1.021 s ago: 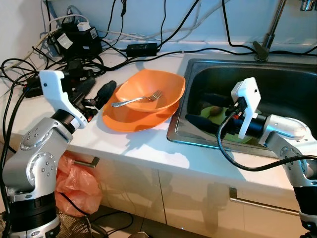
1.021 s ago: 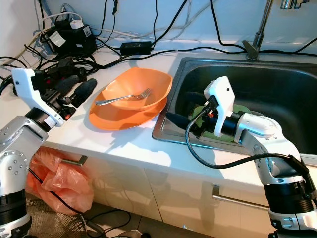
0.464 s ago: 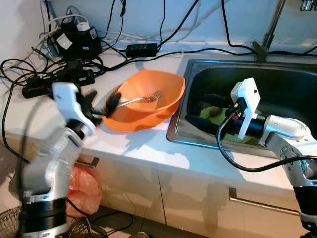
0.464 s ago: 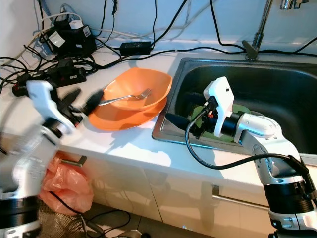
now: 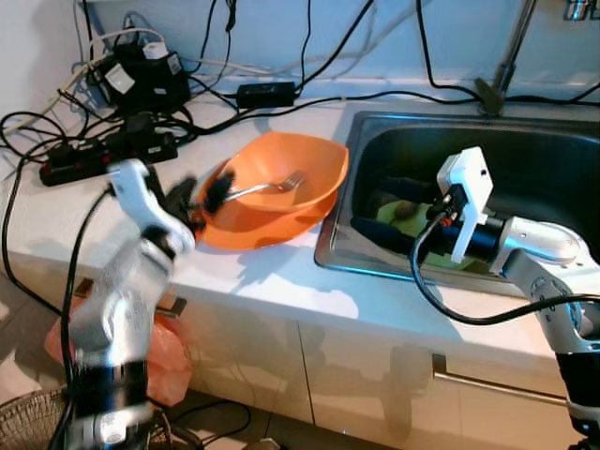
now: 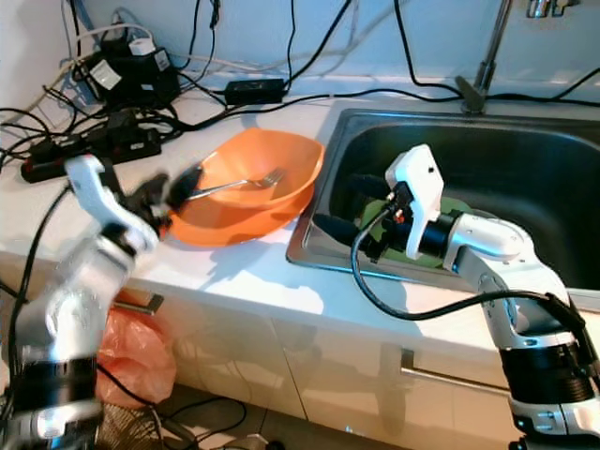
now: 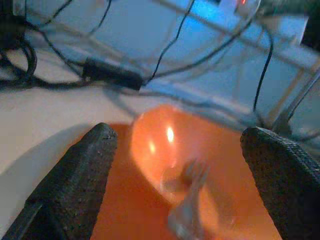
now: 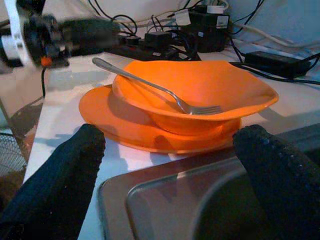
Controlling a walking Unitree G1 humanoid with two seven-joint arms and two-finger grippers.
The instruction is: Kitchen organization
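Orange bowl [image 5: 281, 183] on matching plate [image 8: 107, 120], silver fork [image 5: 265, 187] inside; both hands spread.

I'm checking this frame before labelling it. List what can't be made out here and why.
- Left gripper: smeared by motion blur in the eye views, so contact with the fork handle can't be judged.
- Fork in the left wrist view: blurred beyond detail.
- Green item in the sink: mostly hidden behind the right gripper.
- Faucet: cut off by the top edge.
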